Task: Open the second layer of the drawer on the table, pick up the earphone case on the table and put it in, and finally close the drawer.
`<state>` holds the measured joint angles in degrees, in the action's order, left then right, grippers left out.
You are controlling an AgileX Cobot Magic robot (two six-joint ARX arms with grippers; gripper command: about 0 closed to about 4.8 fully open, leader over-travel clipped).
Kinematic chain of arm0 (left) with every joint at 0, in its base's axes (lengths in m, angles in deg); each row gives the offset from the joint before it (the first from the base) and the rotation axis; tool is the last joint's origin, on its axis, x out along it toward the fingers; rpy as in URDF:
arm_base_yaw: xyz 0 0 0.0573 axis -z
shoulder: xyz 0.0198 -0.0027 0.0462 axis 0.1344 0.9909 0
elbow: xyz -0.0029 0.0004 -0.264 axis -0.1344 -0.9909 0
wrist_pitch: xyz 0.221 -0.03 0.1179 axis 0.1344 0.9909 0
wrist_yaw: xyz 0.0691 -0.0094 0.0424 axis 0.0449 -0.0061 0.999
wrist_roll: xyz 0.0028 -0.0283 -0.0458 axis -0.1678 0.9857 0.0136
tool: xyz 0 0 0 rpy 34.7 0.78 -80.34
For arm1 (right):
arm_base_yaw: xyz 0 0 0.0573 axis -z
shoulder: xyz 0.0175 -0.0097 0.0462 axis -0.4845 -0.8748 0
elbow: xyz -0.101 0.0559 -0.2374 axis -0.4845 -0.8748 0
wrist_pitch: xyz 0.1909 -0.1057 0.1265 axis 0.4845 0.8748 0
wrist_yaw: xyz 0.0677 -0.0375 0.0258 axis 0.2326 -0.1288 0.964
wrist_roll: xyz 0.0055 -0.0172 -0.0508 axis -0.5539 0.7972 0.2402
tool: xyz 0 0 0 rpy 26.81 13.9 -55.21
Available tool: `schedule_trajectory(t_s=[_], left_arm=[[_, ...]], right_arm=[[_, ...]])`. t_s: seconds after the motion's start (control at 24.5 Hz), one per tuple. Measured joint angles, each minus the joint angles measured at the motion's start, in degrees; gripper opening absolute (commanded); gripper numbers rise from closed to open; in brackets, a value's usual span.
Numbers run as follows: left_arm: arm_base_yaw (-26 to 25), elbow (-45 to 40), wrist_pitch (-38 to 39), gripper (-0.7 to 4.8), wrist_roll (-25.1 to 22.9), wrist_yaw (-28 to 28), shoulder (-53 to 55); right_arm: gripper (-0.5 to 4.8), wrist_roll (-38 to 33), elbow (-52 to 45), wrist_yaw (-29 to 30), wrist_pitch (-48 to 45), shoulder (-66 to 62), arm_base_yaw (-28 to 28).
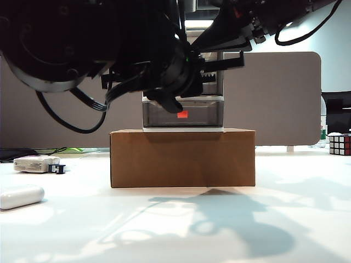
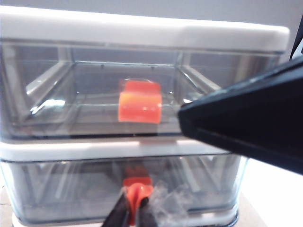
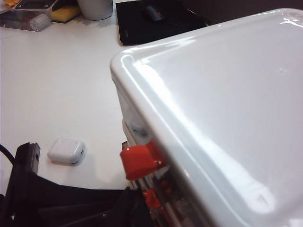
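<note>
Red-orange tab (image 2: pixel 137 191) of the second layer (image 2: pixel 57 189) is seen pinched between the closed fingers of the left gripper (image 2: pixel 135 215), while the earphone case (image 1: pixel 22 196) is left on the table (image 1: pixel 175 219), well apart from the drawer (image 1: pixel 184 112). The light unit could be dragged off its cardboard box (image 1: pixel 182 159) by an unbraced pull. The pinch is shown only in the left wrist view. The right gripper (image 1: pixel 227 61) is seen near the unit's top, and it is closed on nothing.

**Crowded drawer front, open tabletop on the near left**

Both black arms crowd the white-framed, smoky-grey plastic drawer unit (image 1: pixel 184 112) atop the brown cardboard box (image 1: pixel 182 158); the left gripper (image 2: pixel 134 213) pinches a red-orange handle (image 2: pixel 137 191), while the white table (image 1: pixel 164 224) around the glossy white pill-shaped earphone case (image 1: pixel 21 196) lies open.
</note>
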<state>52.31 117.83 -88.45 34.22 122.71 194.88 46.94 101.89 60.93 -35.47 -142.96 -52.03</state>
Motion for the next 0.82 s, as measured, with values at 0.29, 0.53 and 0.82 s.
schedule_trajectory(t_s=[0.29,0.53,0.82], left_arm=[[0.0,0.0,0.4,-0.06,0.0,0.0,0.0],[0.1,0.0,0.4,-0.06,0.0,0.0,0.0],[2.3,0.0,0.4,-0.06,0.0,3.2,0.0]], right_arm=[[-0.05,0.0,0.0,-1.5,0.0,-0.1,0.5],[-0.05,0.0,0.0,-2.8,-0.1,-0.1,0.9],[-0.05,0.0,0.0,-3.6,-0.5,-0.1,0.8]])
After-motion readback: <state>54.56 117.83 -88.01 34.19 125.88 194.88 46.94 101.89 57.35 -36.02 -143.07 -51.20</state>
